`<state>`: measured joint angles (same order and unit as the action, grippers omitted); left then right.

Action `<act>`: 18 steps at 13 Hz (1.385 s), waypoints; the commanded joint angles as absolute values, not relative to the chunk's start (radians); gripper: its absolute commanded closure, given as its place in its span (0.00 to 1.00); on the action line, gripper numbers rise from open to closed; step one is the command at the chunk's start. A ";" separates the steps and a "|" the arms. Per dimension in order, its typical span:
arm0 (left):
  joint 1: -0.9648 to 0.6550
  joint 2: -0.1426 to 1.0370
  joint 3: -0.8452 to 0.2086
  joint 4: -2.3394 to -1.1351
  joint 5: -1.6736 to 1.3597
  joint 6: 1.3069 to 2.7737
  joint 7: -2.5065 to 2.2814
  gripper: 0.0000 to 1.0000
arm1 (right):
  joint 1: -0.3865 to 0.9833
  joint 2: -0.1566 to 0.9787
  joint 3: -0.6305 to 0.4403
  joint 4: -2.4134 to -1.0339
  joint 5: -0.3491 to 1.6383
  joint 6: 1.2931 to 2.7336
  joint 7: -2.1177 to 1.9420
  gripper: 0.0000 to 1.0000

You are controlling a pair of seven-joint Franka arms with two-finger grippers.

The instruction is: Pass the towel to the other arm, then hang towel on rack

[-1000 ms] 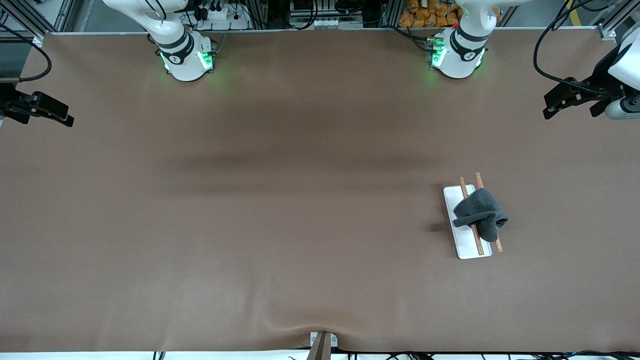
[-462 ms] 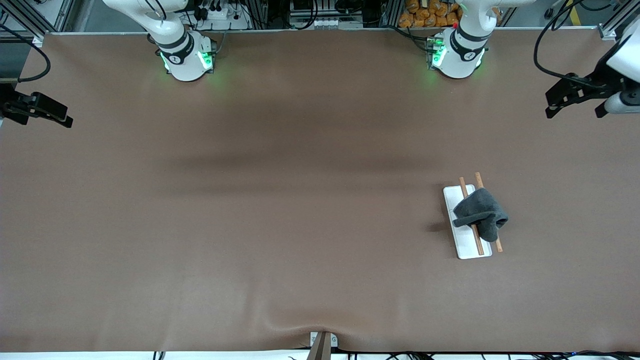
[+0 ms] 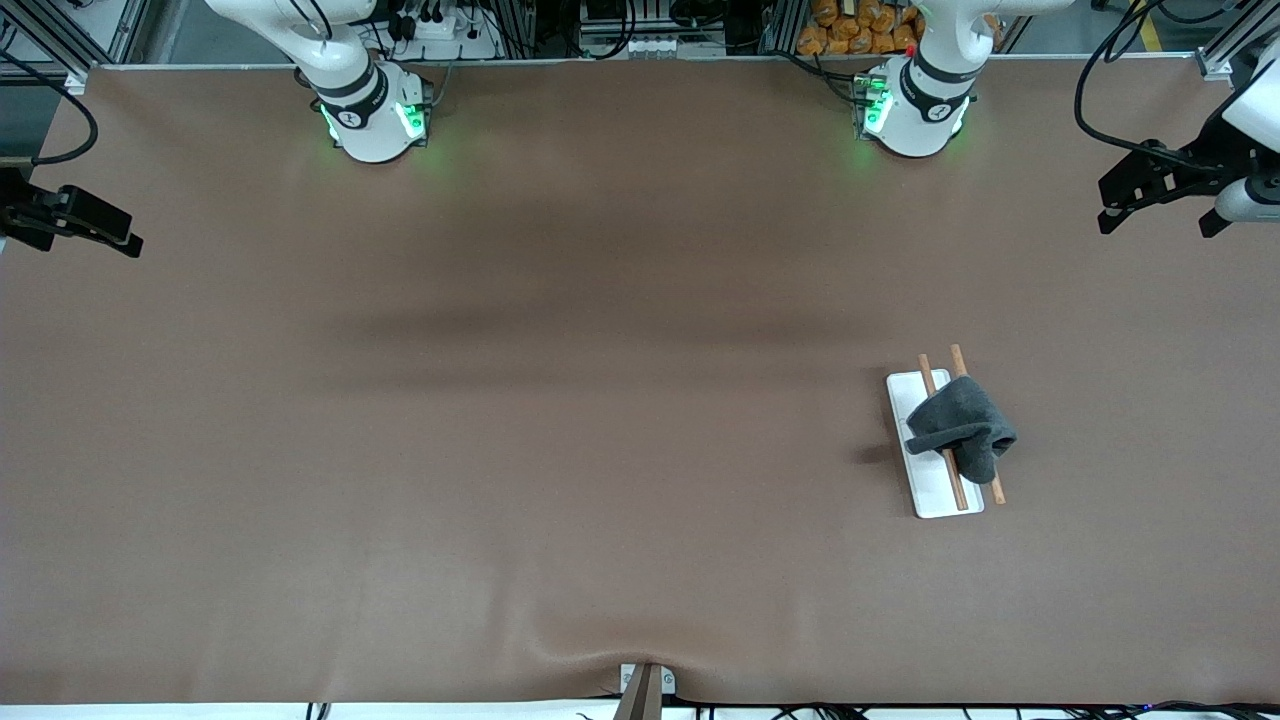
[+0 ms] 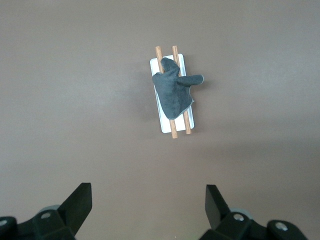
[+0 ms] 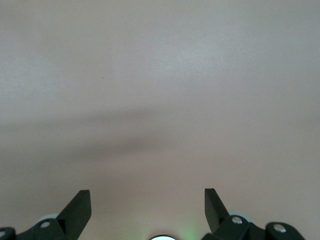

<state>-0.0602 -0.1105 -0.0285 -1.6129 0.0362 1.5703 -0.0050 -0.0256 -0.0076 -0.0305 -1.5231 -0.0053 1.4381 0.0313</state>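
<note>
Left hand (image 3: 1160, 200) has drawn back, fingers spread; towel (image 3: 962, 424) drapes rack (image 3: 935, 478).

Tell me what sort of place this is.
Most likely a robotics lab: two arm bases bolted along a brown-covered table, cables and aluminium framing past its edge, and only a small rack with a grey towel draped on it.
</note>
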 commanded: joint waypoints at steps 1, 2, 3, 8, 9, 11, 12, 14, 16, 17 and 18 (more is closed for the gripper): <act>-0.063 -0.103 -0.018 -1.591 0.046 1.557 -0.003 0.00 | -0.028 -0.012 -0.031 -1.514 -0.005 1.431 0.046 0.00; -0.057 -0.103 -0.021 -1.591 0.043 1.557 -0.003 0.00 | -0.028 -0.011 -0.031 -1.514 -0.005 1.433 0.046 0.00; -0.057 -0.101 -0.020 -1.592 0.041 1.557 -0.003 0.00 | -0.028 -0.011 -0.031 -1.514 -0.005 1.433 0.046 0.00; -0.055 -0.101 -0.015 -1.591 0.018 1.502 -0.099 0.00 | -0.028 -0.011 -0.031 -1.514 -0.005 1.436 0.046 0.00; -0.055 -0.101 -0.014 -1.591 0.018 1.496 -0.122 0.00 | -0.029 -0.011 -0.031 -1.514 -0.005 1.434 0.046 0.00; -0.055 -0.103 -0.003 -1.591 0.018 1.494 -0.124 0.00 | -0.028 -0.011 -0.031 -1.514 -0.005 1.437 0.046 0.00; -0.055 -0.104 0.000 -1.591 0.015 1.491 -0.124 0.00 | -0.028 -0.011 -0.031 -1.514 -0.005 1.437 0.046 0.00; -0.055 -0.104 0.008 -1.591 0.012 1.486 -0.121 0.00 | -0.028 -0.011 -0.031 -1.514 -0.005 1.437 0.046 0.00; -0.055 -0.101 0.011 -1.589 0.014 1.488 -0.107 0.00 | -0.028 -0.011 -0.031 -1.514 -0.005 1.437 0.046 0.00; -0.058 -0.100 0.015 -1.583 0.015 1.486 -0.110 0.00 | -0.028 -0.011 -0.031 -1.514 -0.005 1.437 0.046 0.00; -0.058 -0.098 0.015 -1.577 0.015 1.486 -0.112 0.00 | -0.028 -0.011 -0.031 -1.514 -0.005 1.437 0.046 0.00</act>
